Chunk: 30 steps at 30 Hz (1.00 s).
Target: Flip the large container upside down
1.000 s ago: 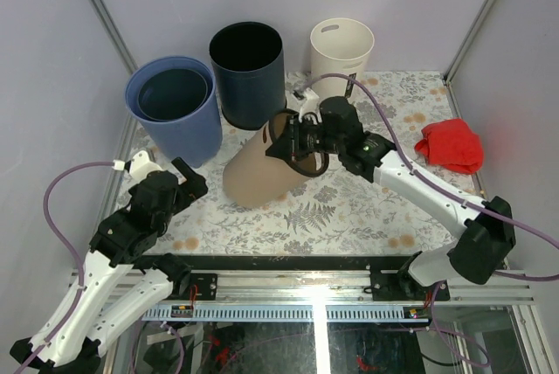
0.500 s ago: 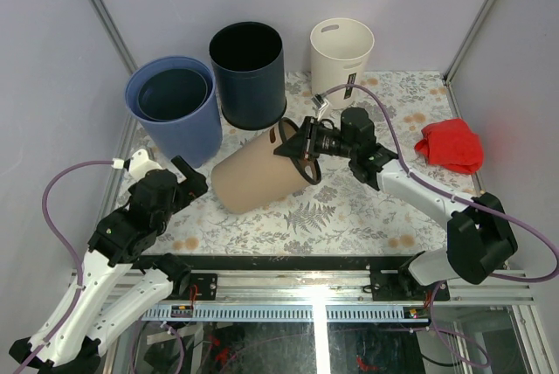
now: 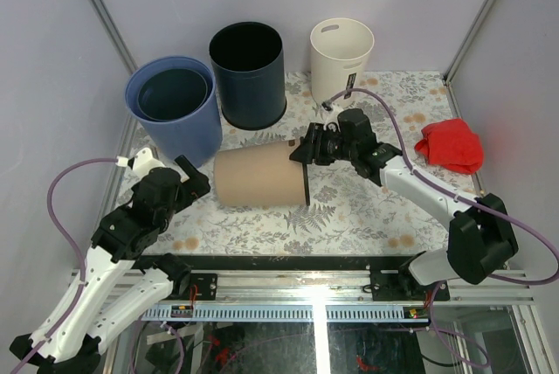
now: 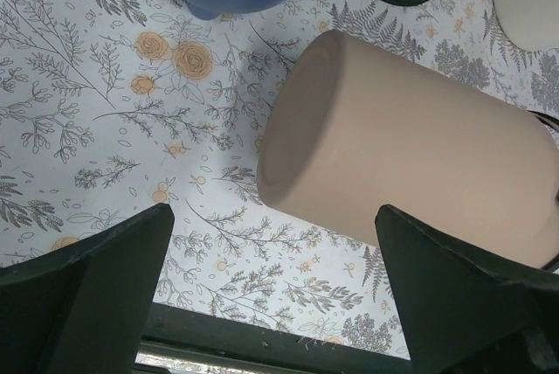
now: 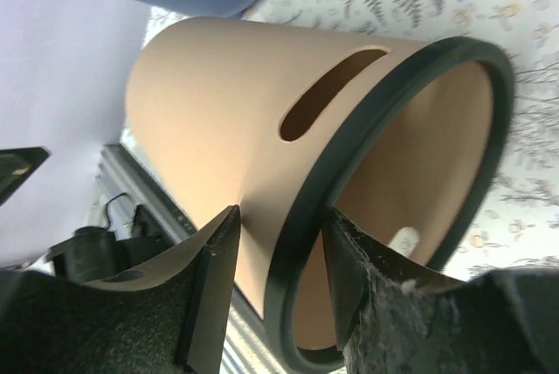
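Observation:
The large container (image 3: 258,175) is tan with a black rim and lies on its side on the floral table, mouth to the right. It also shows in the left wrist view (image 4: 410,164) and the right wrist view (image 5: 218,103). My right gripper (image 3: 306,154) straddles the rim at its top. One finger is outside the wall and one inside, with a small gap showing beside the rim (image 5: 281,212). My left gripper (image 3: 194,180) is open and empty, just left of the container's closed base (image 4: 272,210).
Two nested blue bins (image 3: 175,107) stand at the back left, with a dark navy bin (image 3: 247,72) and a cream bin (image 3: 341,49) along the back. A red cloth (image 3: 451,145) lies at the right. The black front rail (image 4: 262,339) runs under the left gripper.
The container has swung down from tilted to lying flat on its side, its base moving left. My right gripper followed the rim down. The left arm barely moved.

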Available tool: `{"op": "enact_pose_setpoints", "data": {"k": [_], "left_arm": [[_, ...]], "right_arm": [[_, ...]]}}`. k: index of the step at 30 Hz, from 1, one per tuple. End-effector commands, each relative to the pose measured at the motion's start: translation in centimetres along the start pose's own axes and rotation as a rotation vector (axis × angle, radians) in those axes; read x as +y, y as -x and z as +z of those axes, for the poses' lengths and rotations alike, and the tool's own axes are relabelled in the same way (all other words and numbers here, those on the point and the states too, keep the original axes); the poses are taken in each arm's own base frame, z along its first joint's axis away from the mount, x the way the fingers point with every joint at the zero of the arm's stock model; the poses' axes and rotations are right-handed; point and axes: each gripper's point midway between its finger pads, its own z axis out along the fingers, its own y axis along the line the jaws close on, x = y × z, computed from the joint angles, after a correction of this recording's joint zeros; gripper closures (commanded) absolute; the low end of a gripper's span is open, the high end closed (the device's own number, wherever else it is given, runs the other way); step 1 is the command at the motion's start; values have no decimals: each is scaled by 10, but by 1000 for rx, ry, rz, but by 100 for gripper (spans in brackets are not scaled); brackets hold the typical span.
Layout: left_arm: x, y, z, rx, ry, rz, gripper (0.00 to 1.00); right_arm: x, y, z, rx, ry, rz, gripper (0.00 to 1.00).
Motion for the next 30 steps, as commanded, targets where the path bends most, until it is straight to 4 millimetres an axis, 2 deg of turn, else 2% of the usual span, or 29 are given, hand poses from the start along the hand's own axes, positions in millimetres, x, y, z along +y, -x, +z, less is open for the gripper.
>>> {"op": "enact_pose_setpoints", "data": {"k": [1, 11, 16, 22, 25, 30], "left_arm": [[-6, 3, 0, -9, -24, 1, 0], [-4, 2, 1, -10, -21, 5, 0], [-3, 2, 0, -14, -24, 5, 0], [-2, 4, -2, -20, -17, 6, 0], [-1, 6, -3, -27, -15, 3, 0], [-2, 9, -6, -48, -38, -9, 0]], "right_arm": [[-10, 31, -4, -61, -120, -105, 50], [-41, 62, 13, -93, -309, -189, 51], [-53, 78, 26, -112, -369, -231, 58], [-64, 93, 41, -116, -423, -270, 59], [-65, 102, 41, -131, -459, -255, 58], [-73, 102, 36, -199, -576, -242, 59]]}}
